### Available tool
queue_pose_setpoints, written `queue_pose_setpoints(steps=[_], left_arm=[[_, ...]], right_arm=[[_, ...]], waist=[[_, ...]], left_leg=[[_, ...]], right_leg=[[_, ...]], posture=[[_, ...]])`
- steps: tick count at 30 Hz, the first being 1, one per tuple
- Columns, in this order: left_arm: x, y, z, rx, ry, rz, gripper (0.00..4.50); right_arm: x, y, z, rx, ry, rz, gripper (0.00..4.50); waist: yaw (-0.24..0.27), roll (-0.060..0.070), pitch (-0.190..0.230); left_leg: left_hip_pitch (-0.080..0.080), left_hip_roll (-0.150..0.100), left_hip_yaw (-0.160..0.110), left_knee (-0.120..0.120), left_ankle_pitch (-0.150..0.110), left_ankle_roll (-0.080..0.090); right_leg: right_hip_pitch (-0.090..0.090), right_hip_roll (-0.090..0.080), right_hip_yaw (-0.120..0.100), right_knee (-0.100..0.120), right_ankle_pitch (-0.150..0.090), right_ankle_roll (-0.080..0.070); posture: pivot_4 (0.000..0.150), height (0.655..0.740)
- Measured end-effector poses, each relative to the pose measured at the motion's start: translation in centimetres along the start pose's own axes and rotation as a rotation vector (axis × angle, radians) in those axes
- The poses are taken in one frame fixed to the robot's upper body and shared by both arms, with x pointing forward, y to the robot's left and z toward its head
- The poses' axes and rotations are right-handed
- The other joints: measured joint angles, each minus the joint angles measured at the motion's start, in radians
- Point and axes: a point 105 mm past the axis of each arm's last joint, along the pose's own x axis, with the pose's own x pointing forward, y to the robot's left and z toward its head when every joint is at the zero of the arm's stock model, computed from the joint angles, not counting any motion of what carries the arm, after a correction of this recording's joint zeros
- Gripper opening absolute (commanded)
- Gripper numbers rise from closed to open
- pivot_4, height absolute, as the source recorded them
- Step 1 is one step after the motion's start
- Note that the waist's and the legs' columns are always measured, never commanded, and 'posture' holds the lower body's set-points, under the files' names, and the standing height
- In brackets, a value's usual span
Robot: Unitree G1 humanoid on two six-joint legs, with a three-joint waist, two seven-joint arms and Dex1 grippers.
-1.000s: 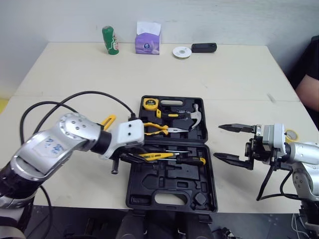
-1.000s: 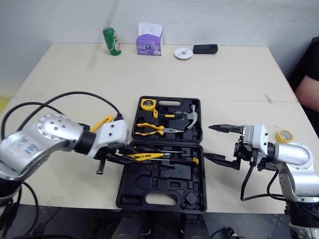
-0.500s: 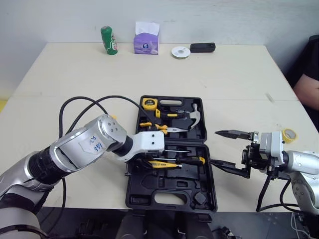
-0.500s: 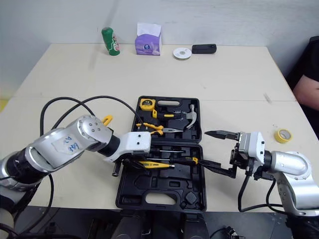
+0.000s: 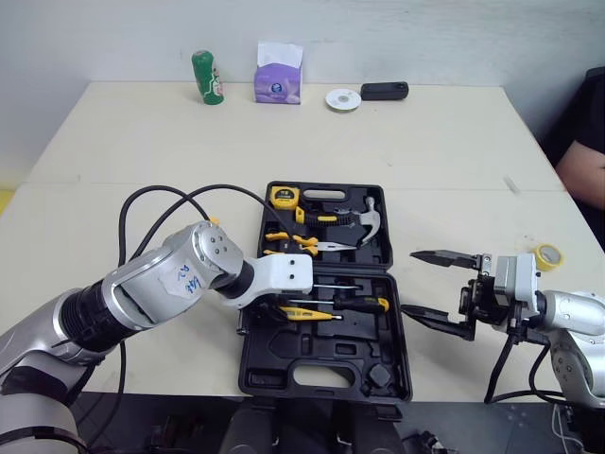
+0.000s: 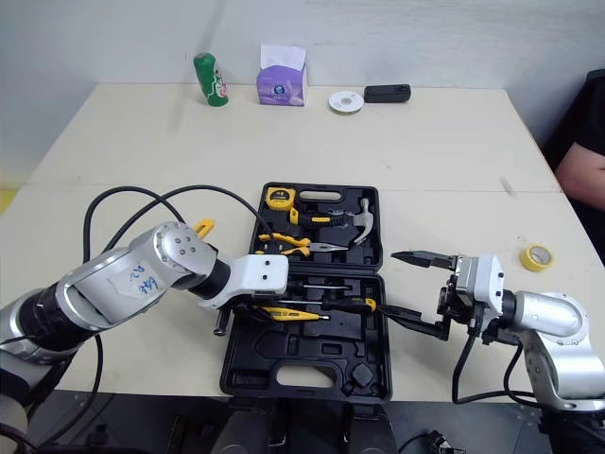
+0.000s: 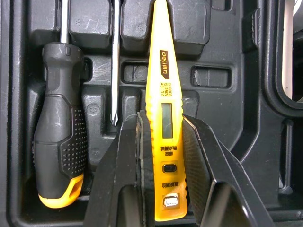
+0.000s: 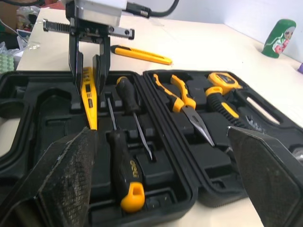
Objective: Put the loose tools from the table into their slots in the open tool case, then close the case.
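Note:
The black tool case (image 5: 326,364) lies open at the table's near edge. Over its near half, my left gripper (image 5: 274,312) is shut on a yellow tester pen (image 7: 163,80), one finger on each side of the pen. The pen lies along the moulded slots beside a thin screwdriver (image 7: 115,61) and a black-and-yellow-handled one (image 7: 59,137). I cannot tell whether it rests in a slot. The far half holds pliers (image 5: 293,244), a hammer (image 5: 364,222) and a tape measure (image 5: 282,197). My right gripper (image 5: 408,282) stands open and empty just right of the case. A yellow utility knife (image 8: 142,55) lies on the table left of the case.
A yellow tape roll (image 5: 545,255) lies at the table's right, near my right arm. At the far edge stand a green bottle (image 5: 205,76), a purple tissue box (image 5: 278,80), a white disc (image 5: 343,98) and a black device (image 5: 385,91). A person's arm (image 5: 586,161) shows at the right.
My left gripper lowered the tester pen over the case's near half, then barely moved in the last half second. The right gripper stays open, almost still.

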Motion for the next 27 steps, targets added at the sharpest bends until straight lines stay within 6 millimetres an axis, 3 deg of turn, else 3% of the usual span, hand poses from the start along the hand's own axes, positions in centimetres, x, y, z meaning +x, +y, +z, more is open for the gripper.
queue_pose_setpoints(steps=[9, 16, 27], left_arm=[[0.2, -0.1, 0.2, -0.008, 0.001, 0.0, 0.53], [0.4, -0.3, 1.6, -0.005, -0.073, -0.011, 3.77], [-2.4, 0.7, 3.6, 0.022, -0.238, 0.038, 3.77]], right_arm=[[-0.5, 0.5, -0.8, 0.001, -0.006, 0.016, 4.5], [-0.9, 0.7, -1.3, 0.003, -0.004, 0.023, 4.5], [-0.9, 0.3, -1.3, -0.007, -0.007, 0.032, 4.5]], waist=[[0.0, 0.0, 0.0], [0.0, 0.0, 0.0], [-0.002, 0.0, 0.0]], left_leg=[[0.0, 0.0, 0.0, 0.002, 0.0, 0.0], [-0.001, 0.0, -0.001, 0.005, 0.0, 0.0], [0.0, 0.0, -0.001, 0.007, 0.0, 0.0]], right_leg=[[0.001, 0.0, 0.0, 0.001, 0.0, 0.0], [0.001, -0.001, 0.0, 0.002, 0.0, 0.0], [0.001, -0.001, 0.001, 0.003, 0.0, 0.0]], posture=[[0.15, 0.74], [0.15, 0.74], [0.15, 0.74]])
